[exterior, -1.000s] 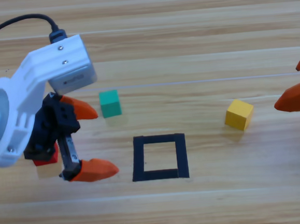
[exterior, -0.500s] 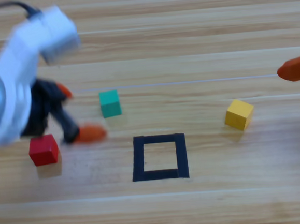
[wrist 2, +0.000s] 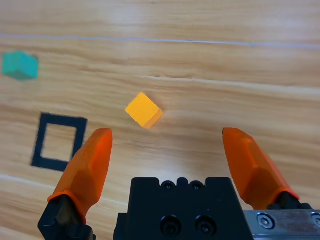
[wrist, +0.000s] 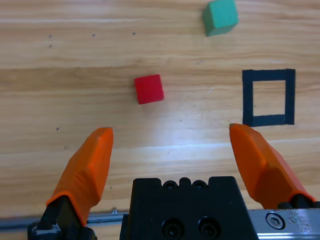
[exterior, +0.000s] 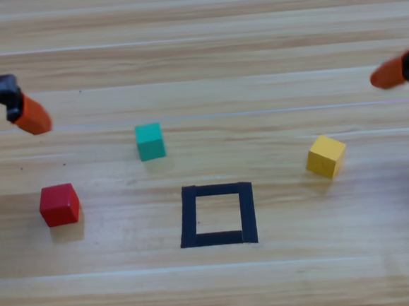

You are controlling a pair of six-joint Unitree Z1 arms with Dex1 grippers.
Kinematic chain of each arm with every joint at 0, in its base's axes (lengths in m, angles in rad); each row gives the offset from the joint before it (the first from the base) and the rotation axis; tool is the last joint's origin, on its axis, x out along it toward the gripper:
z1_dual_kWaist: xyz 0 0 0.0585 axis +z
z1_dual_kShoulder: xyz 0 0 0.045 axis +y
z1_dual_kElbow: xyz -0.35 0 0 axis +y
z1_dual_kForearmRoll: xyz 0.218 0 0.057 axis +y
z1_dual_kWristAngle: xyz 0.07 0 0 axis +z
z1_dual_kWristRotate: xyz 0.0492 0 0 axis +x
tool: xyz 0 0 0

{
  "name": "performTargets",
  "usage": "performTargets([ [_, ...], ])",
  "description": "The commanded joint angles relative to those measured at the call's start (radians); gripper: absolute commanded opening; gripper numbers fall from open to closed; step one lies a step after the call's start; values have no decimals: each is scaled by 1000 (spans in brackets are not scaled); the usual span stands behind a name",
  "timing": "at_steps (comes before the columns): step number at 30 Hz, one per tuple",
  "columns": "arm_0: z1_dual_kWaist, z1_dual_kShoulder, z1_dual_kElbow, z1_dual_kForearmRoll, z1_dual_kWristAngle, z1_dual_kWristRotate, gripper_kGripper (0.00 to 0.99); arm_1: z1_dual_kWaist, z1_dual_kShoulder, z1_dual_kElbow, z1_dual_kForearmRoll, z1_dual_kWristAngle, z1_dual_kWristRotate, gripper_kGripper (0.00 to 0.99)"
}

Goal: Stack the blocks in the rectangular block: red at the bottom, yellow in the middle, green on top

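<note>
Seen from above, the left gripper [exterior: 28, 114] waited at nine o'clock with jaws spread and empty, then came the red cube [exterior: 60, 205], the teal-green cube [exterior: 150, 142], the unfilled, near-square tape frame [exterior: 218, 214] squared to the table edges at six o'clock, the yellow cube [exterior: 326, 156] turned slightly askew, and the right gripper [exterior: 393, 72], also parted and empty, at three o'clock.

left gripper [exterior: 24, 110]: cut off at left edge, one orange tip seen | right gripper [exterior: 394, 71]: cut off at right edge | green cube [wrist 2: 20, 65]: blurry in right wrist view
</note>
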Motion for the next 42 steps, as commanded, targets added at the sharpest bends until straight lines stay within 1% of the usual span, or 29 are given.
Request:
performTargets([
  [1,44,164,-73,99,-6,-37,990,47,136,-185,174,-32,226,985],
  [3,55,245,-108,141,-15,-41,990,57,216,-283,246,-29,275,988],
  [4,66,288,-121,156,-35,-41,990,66,268,-347,303,-31,315,988],
  [8,100,371,-128,158,-90,-46,990,90,449,-536,441,-31,411,990],
  [11,126,391,-125,153,-119,-55,985,99,544,-642,507,-31,454,990],
  [14,156,394,-101,124,-147,-58,962,99,604,-702,533,-32,511,990],
  [17,183,403,-82,96,-167,-66,959,99,635,-717,538,-35,562,988],
  [21,187,431,-58,44,-182,-83,959,99,645,-718,567,-68,647,989],
  [24,189,445,8,-49,-210,-83,962,99,665,-721,570,-72,678,986],
  [28,189,465,67,-132,-222,-94,990,104,670,-723,604,-74,750,979],
  [32,196,478,71,-151,-216,-94,990,107,685,-721,628,-68,801,965],
  [42,219,537,62,-195,-190,-95,990,107,754,-738,632,-31,816,951],
])
